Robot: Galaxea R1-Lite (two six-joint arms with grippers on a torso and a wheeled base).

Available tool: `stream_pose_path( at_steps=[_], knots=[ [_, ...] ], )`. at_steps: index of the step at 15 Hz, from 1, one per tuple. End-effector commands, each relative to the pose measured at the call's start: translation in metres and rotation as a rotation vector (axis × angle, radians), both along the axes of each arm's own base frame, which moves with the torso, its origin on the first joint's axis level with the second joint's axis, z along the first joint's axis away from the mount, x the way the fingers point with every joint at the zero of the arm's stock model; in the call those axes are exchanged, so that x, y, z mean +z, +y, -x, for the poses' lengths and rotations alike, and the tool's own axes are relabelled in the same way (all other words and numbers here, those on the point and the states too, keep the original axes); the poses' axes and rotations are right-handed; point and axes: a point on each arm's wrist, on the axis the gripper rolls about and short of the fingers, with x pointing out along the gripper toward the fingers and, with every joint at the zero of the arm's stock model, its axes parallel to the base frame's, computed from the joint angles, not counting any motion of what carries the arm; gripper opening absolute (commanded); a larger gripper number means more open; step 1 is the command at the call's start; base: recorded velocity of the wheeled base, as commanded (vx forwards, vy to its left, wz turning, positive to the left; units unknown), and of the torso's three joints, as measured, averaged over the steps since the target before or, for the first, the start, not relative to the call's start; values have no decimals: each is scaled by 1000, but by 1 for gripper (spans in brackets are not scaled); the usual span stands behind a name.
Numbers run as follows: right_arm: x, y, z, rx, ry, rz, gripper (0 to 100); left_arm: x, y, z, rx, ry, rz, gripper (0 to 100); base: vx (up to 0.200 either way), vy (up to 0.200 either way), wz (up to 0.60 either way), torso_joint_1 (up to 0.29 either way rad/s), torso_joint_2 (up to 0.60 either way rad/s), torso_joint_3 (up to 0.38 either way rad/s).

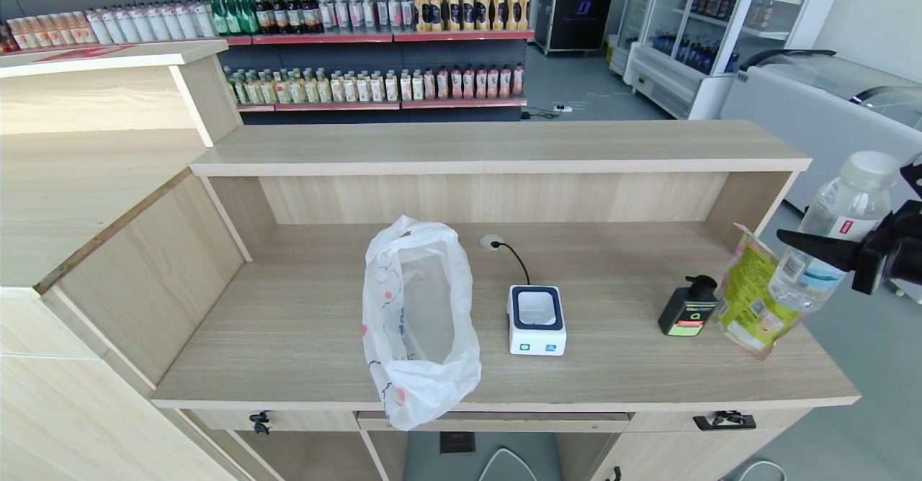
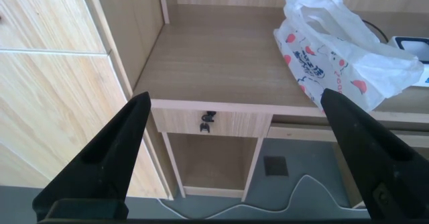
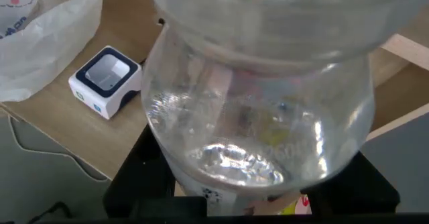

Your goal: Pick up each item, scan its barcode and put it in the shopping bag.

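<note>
Right fingers (image 1: 821, 247): clenched on the water bottle (image 1: 846, 200), gripping it around the lower body.
Water bottle: in the air off the right end of the surface (image 1: 288, 322), just beside the green snack pouch (image 1: 749, 297).
Long axis: tilted, with the cap up and leaning to the robot's right and the base down toward the surface.
Key relation: the scanner (image 1: 536, 319) lies to the robot's left of the bottle, well apart from it. The black pump bottle (image 1: 688, 308) and the pouch stand in between. The scanner's window faces up, so the bottle probably needs carrying leftward over those two and lowering label-first.
Nearer arm: the right, no contest, and it already holds the item.
Left fingers (image 2: 114, 150): spread wide with nothing between them, high off the surface's front left corner.
Shopping bag (image 1: 418, 322): standing on the surface just left of the scanner, mouth open upward. No item can be made out inside.
Yet to scan, by the look of it: bottle, pump bottle and pouch.
Watch for: the bag's soft rim may fold as something drops in.
</note>
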Motion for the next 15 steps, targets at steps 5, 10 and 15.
stream_pose_path(
  at_steps=[5,10,15],
  knots=[
    [3,4,6,-50,-35,79,0,0,0,0,1,0,0,100,0,0,240,1,1,1],
    [5,22,-23,-38,-76,116,0,0,0,0,1,0,0,100,0,0,600,7,4,4],
    [-27,29,-57,151,-151,199,0,0,0,0,1,0,0,100,0,0,120,0,0,1]
  ],
)
